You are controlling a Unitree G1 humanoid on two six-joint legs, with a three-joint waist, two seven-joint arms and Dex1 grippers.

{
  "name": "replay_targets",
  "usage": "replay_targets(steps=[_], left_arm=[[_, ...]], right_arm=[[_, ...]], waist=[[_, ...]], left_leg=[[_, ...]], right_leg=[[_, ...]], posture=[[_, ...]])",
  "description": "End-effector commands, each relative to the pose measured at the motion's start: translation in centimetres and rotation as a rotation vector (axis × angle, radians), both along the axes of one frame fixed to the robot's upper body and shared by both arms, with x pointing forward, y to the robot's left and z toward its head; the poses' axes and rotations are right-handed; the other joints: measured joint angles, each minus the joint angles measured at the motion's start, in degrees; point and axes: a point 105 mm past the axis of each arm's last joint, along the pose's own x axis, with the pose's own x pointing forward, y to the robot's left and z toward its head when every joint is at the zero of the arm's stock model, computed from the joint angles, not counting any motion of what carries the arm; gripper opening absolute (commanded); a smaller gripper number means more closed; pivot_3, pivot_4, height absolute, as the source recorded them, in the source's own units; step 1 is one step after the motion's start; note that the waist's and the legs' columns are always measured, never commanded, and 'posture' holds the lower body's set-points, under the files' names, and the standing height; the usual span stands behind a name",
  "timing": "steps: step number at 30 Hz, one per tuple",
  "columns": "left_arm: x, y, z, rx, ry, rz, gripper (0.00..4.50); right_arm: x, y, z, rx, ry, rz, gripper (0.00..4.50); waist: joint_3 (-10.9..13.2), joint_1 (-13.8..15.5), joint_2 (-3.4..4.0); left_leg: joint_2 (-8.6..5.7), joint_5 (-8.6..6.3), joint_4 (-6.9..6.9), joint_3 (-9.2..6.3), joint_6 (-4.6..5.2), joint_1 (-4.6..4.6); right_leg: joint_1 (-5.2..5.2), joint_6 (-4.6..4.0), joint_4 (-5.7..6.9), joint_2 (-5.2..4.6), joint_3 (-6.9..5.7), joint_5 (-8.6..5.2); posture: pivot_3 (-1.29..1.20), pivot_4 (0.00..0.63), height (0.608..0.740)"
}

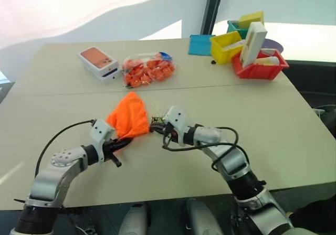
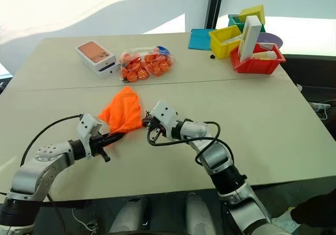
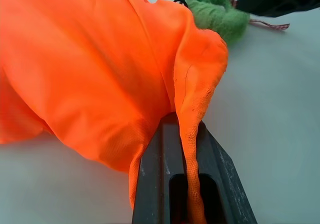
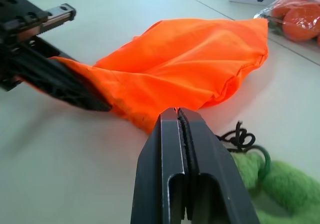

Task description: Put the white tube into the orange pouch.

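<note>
The orange pouch [image 1: 128, 114] lies crumpled on the table's middle, raised at its near corner. My left gripper [image 1: 127, 139] is shut on that corner, with the hem pinched between its fingers [image 3: 150, 174]. My right gripper [image 4: 177, 112] sits close beside the pouch, on the side of its green tuft [image 4: 280, 184] and black cord. Its fingers are shut with nothing between them. The left gripper's black fingers [image 4: 75, 91] show across the pouch from it. The white tube lies in the red bin.
At the back left sit a white box with an orange top [image 1: 98, 63] and a clear bag of orange pieces [image 1: 148, 71]. At the back right are a yellow bin [image 1: 227, 46], a red bin [image 1: 260, 68], a tall white box [image 1: 253, 43] and a blue pad [image 1: 199, 44].
</note>
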Motion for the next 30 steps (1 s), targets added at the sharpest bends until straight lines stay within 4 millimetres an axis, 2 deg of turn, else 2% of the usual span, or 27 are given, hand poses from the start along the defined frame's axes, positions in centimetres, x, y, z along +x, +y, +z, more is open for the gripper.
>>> replay_targets(steps=[1, 3, 4, 6, 8, 12, 18, 21, 24, 30], left_arm=[[-0.5, 0.9, 0.0, 0.010, -0.001, 0.005, 0.00], [-0.4, 1.0, 0.0, -0.002, -0.001, 0.012, 0.00], [-0.4, 0.9, 0.0, -0.017, 0.003, 0.008, 0.00], [-0.4, 0.6, 0.3, -0.058, 0.006, -0.002, 0.54], [-0.6, 0.4, 0.6, -0.082, 0.011, -0.019, 1.28], [-0.5, 1.0, 1.2, -0.061, -0.034, -0.003, 3.25], [-0.6, 1.8, 2.6, -0.106, -0.062, 0.008, 3.25], [-0.5, 2.6, 3.7, -0.122, -0.088, 0.024, 3.32], [-0.3, 3.2, 5.2, -0.161, -0.108, 0.030, 3.32], [-0.8, 3.2, 6.2, -0.154, -0.089, -0.014, 3.32]], right_arm=[[-0.2, -0.8, 1.2, -0.023, -0.058, 0.007, 1.36], [0.1, -1.2, 0.8, -0.064, -0.078, -0.010, 2.28], [0.4, -1.2, 0.5, -0.071, -0.082, -0.025, 2.37], [1.0, -1.2, 0.0, -0.084, -0.086, -0.056, 2.43], [1.4, -1.1, -0.5, -0.095, -0.086, -0.075, 2.43], [2.0, -1.2, -1.6, -0.145, -0.080, -0.108, 2.43], [2.3, -1.5, -2.6, -0.180, -0.066, -0.137, 2.43], [2.5, -3.0, -2.1, -0.164, -0.062, -0.184, 1.58], [2.2, -4.9, -1.1, -0.137, -0.077, -0.213, 0.06], [-0.4, -7.8, 1.3, -0.026, -0.075, -0.170, 0.02]], waist=[[0.00, 0.03, 0.00], [0.00, 0.09, 0.00], [0.00, 0.10, 0.00], [0.00, 0.10, -0.01], [0.00, 0.11, -0.01], [0.00, 0.26, -0.01], [0.00, 0.27, -0.01], [-0.01, 0.33, -0.02], [-0.01, 0.70, -0.01], [0.00, 0.37, -0.01]], left_leg=[[0.00, 0.00, 0.00, -0.01, 0.00, 0.00], [0.01, 0.00, -0.01, 0.00, 0.00, 0.00], [0.00, 0.00, -0.01, 0.00, 0.00, 0.00], [0.00, 0.00, 0.00, 0.01, 0.00, 0.00], [0.00, 0.00, 0.00, 0.00, 0.00, -0.01], [0.00, 0.00, 0.00, 0.00, 0.00, -0.01], [0.00, 0.00, 0.01, 0.00, 0.00, -0.01], [0.00, 0.00, 0.03, 0.00, 0.00, -0.01], [0.00, 0.00, 0.05, -0.02, 0.00, -0.02], [-0.01, 0.00, 0.04, 0.01, 0.00, -0.07]], right_leg=[[0.00, -0.07, 0.00, 0.00, 0.00, -0.04], [0.00, -0.09, 0.00, 0.00, 0.00, -0.05], [0.00, -0.09, 0.00, 0.00, 0.00, -0.05], [0.00, -0.09, 0.00, 0.00, 0.00, -0.05], [0.00, -0.09, 0.00, 0.00, 0.00, -0.05], [0.00, -0.09, 0.00, 0.00, 0.00, -0.05], [0.01, -0.10, 0.01, 0.00, 0.00, -0.05], [0.03, -0.10, 0.00, -0.02, 0.00, -0.05], [0.04, -0.10, -0.01, -0.04, -0.01, -0.06], [0.05, -0.08, -0.10, -0.10, -0.01, -0.07]], posture=[[0.00, 0.150, 0.740], [0.00, 0.150, 0.740], [0.00, 0.150, 0.740], [0.00, 0.150, 0.740], [0.00, 0.150, 0.740], [0.00, 0.150, 0.740], [0.00, 0.150, 0.740], [0.00, 0.150, 0.740], [0.00, 0.150, 0.740], [0.00, 0.150, 0.740]])
